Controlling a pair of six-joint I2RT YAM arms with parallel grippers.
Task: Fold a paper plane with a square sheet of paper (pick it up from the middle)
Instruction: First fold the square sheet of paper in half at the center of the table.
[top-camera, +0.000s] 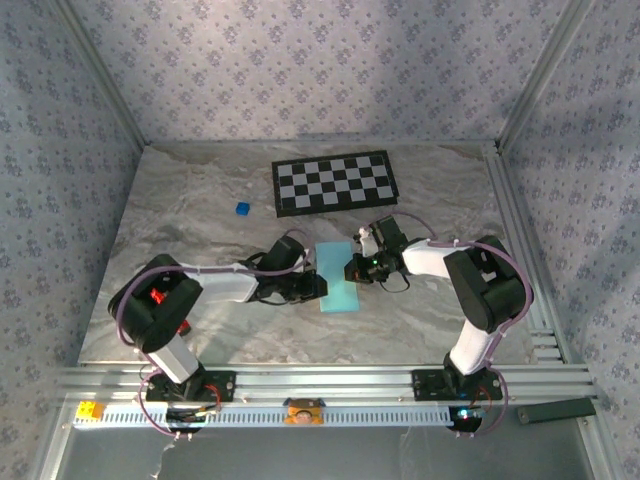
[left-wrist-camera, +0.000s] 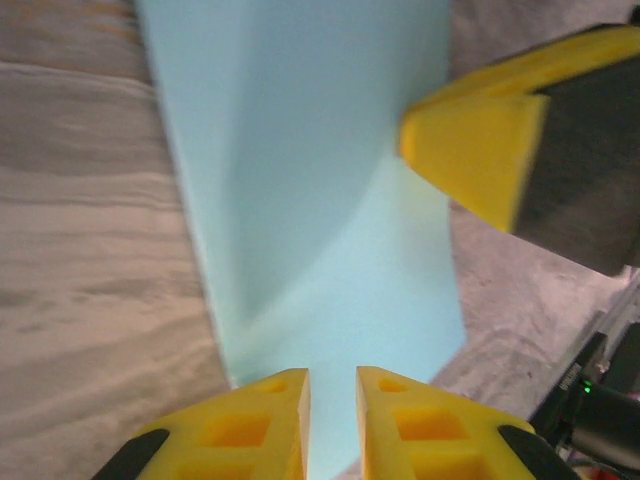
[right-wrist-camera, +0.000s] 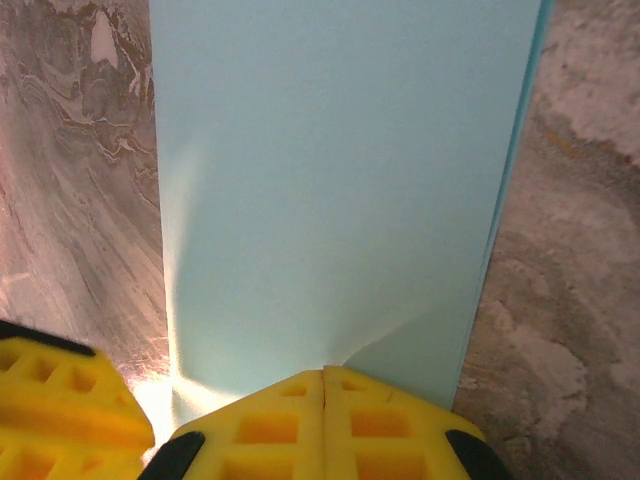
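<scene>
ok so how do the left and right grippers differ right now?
Left gripper has jaws slightly apart; right gripper is fully shut. Left sits at the paper's left edge, right at its right edge. Both have yellow fingers, tips at the paper.

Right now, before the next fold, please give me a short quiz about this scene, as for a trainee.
1. True or false: the small dark-blue cube lies on the black-and-white checkerboard.
2. The folded light-blue sheet of paper lies: A) on the checkerboard; B) between the left hand and the right hand; C) touching the cube.
3. Which hand has its fingers pressed fully together?
Key: 1 false; 2 B; 3 the right hand.
</scene>
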